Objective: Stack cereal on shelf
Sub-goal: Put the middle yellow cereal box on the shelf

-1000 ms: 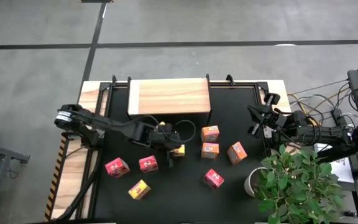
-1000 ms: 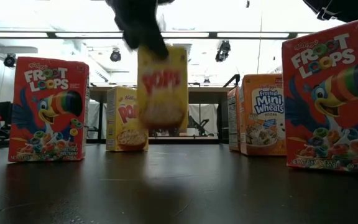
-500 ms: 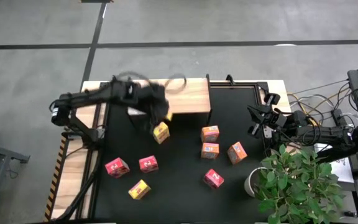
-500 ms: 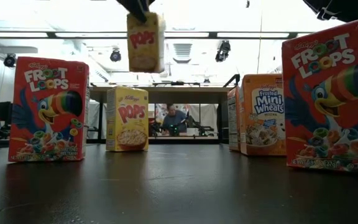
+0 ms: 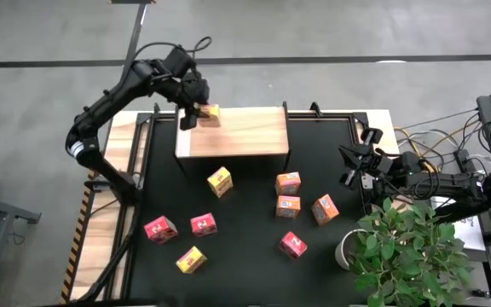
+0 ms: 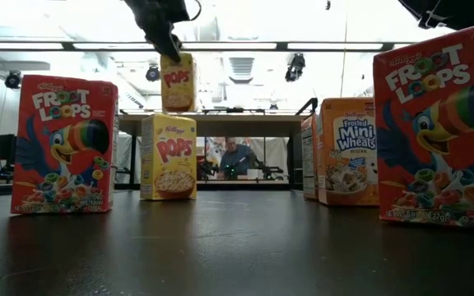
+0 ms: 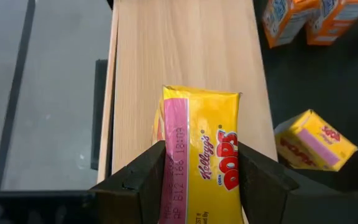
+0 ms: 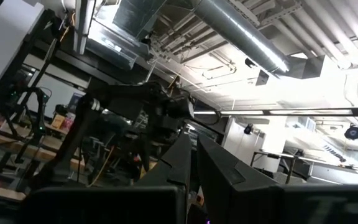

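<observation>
My left gripper (image 5: pixel 198 116) (image 7: pixel 201 155) is shut on a yellow Pops cereal box (image 5: pixel 210 113) (image 6: pixel 178 82) over the far-left corner of the wooden shelf (image 5: pixel 237 135) (image 7: pixel 185 50). Whether the box touches the shelf top I cannot tell. Several more cereal boxes lie loose on the black mat: a yellow one (image 5: pixel 220 181) nearest the shelf, another yellow one (image 5: pixel 191 259), three orange ones around (image 5: pixel 289 205), and pink-red ones (image 5: pixel 159 228) (image 5: pixel 293 245). My right gripper (image 5: pixel 349 167) (image 8: pixel 195 163) waits shut at the mat's right edge, pointing upward. My left gripper pinches the yellow box between its two fingers (image 7: pixel 143 177), one on each of two opposite sides (image 7: pixel 166 146). The fingers come slanting down from above and hold the box's upper end (image 6: pixel 171 59). The box hangs upright below them, over the shelf's far-left corner.
A potted plant (image 5: pixel 403 251) stands at the near right, beside cables and gear (image 5: pixel 450 179). A black frame (image 5: pixel 147 119) runs along the mat's left and far sides. Bare shelf top stretches to the right of the held box.
My left gripper has lifted the yellow box clear of the mat's middle, carried it up and toward the table's far-left, and now holds it over the shelf's far-left corner. It has stayed shut on the box, which remains upright.
</observation>
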Tool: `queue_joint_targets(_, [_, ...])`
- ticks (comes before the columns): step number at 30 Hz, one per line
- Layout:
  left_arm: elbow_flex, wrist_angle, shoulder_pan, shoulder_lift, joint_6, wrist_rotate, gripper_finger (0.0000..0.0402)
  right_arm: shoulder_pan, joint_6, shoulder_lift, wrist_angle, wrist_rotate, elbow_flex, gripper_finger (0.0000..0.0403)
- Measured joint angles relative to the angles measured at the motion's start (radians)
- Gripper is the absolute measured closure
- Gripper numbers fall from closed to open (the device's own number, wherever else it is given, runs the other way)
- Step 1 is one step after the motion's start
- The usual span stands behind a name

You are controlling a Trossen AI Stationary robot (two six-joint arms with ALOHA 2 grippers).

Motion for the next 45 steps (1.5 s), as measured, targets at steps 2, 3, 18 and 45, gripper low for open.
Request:
queue_joint_targets(2, [-0.005,0.0,0.023,0.0,0.017,0.001,0.0246,0.0,0.001,0.0,-0.003,0.0,0.0,0.0385])
queue_joint_targets(3, [-0.007,-0.001,0.034,0.0,0.023,0.001,0.0246,0.0,0.003,0.0,-0.004,0.0,0.0,0.0385])
queue_joint_targets(18, [-0.061,0.016,0.089,0.001,0.017,0.002,0.0246,0.0,0.006,0.0,-0.006,0.0,0.0,0.0385])
queue_joint_targets(45, [-0.06,0.046,0.105,0.04,0.004,-0.008,0.0169,0.0,-0.003,0.0,-0.014,0.0,0.0,0.0385])
